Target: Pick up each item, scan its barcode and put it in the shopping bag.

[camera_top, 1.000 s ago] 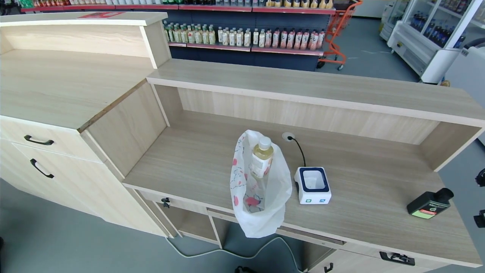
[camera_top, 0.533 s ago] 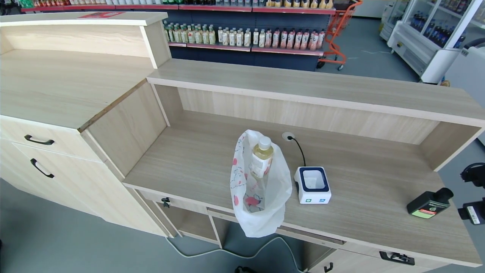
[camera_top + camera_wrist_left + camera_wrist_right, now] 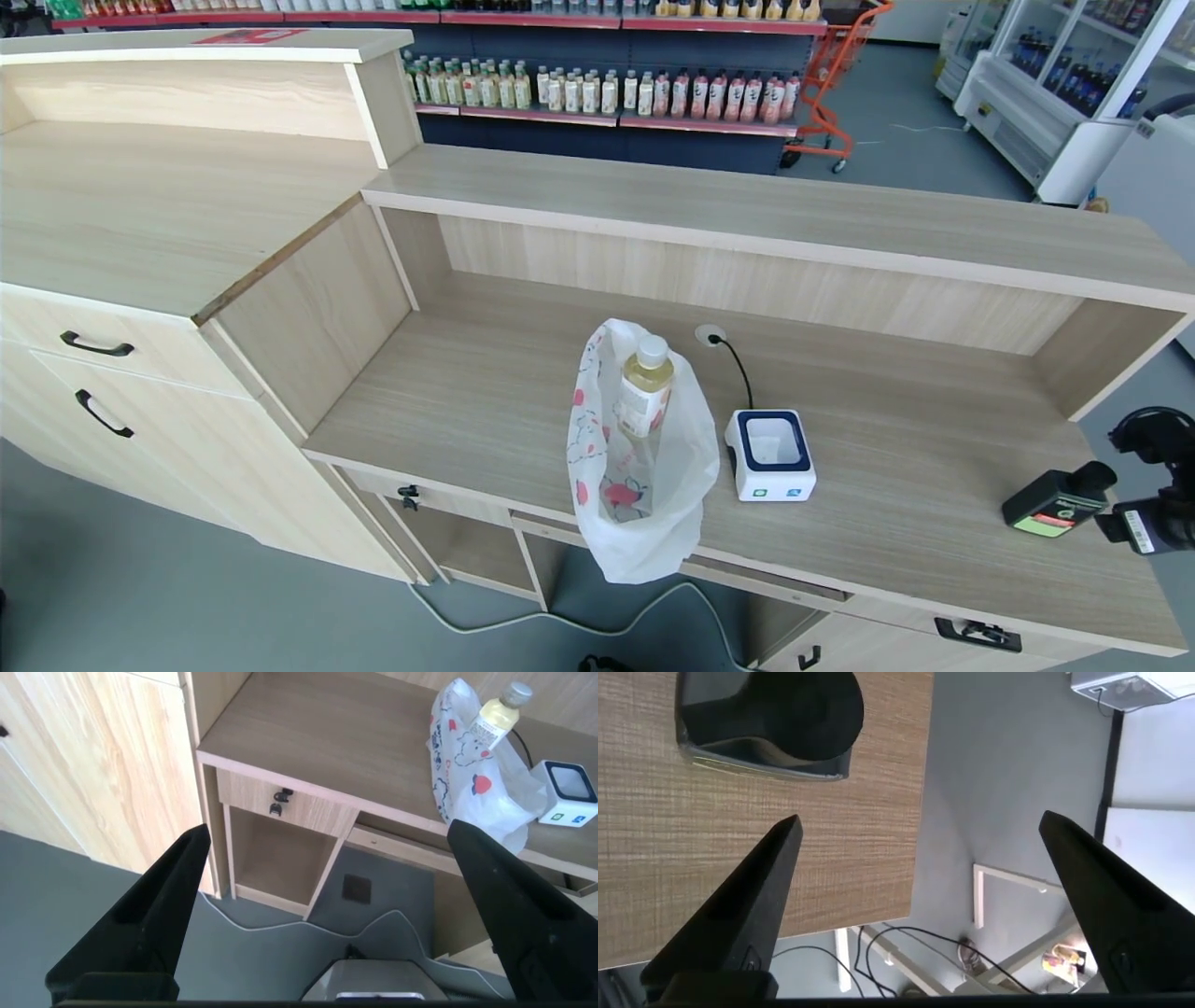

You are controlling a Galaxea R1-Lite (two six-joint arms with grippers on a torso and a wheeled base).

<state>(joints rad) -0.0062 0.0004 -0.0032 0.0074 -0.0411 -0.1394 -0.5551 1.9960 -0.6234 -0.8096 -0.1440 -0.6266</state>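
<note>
**A:** Which step is this?

**B:** Picking up the second item, I'd say. A pale drink bottle (image 3: 644, 387) already stands in the shopping bag (image 3: 644, 523), which sags over the counter's (image 3: 896, 420) front edge, left of the middle. The scanner (image 3: 769, 455) sits just beside the bag. The black bottle (image 3: 1055, 501) stands upright near the right front corner, untouched.

**A:** And the hands?

**B:** The right gripper (image 3: 917, 835) hangs just off the right edge near the bottle's cap, fingers spread wide and empty. The left gripper (image 3: 327, 835) is also spread and empty, out past the front left corner.

**A:** What comes next?

**B:** Probably straddle the black bottle, close, lift, then turn its barcode towards the scanner window.
</note>
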